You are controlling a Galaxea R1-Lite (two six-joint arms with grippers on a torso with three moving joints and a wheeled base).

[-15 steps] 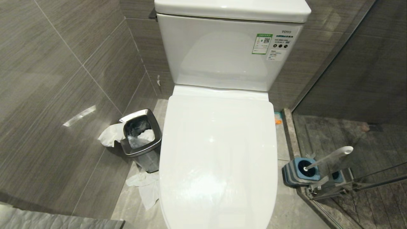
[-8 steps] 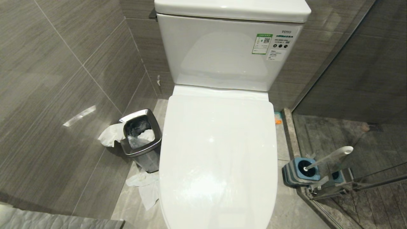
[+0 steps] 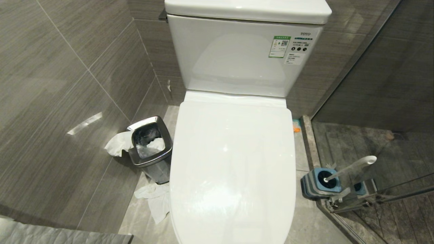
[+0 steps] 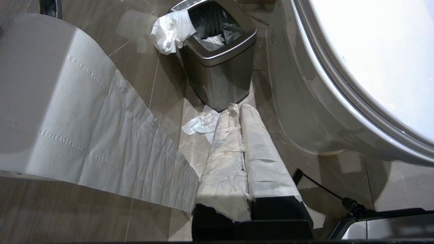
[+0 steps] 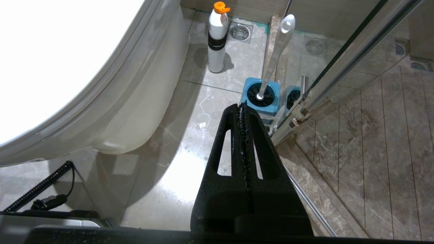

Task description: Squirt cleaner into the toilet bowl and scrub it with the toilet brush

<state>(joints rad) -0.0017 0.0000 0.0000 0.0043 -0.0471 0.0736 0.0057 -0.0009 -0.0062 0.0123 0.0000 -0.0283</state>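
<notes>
Toilet bowl [image 3: 234, 162]: lid's down, dead centre in my head view.
Right gripper [image 5: 243, 106]: fingers pressed together, empty, pointing at the toilet brush [image 5: 276, 51] standing in its blue holder [image 5: 261, 98] just ahead.
Cleaner [image 5: 217, 37]: upright on the floor further off, beside the bowl.
Left gripper [image 4: 237, 107]: paper-wrapped fingers squeezed together, low near the steel bin [image 4: 217, 57].

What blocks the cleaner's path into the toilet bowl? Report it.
The closed lid covers the toilet bowl completely. The cleaner stands on the floor beside the bowl, untouched. Both pincers, left pincer and right pincer, are shut, holding nothing.
</notes>
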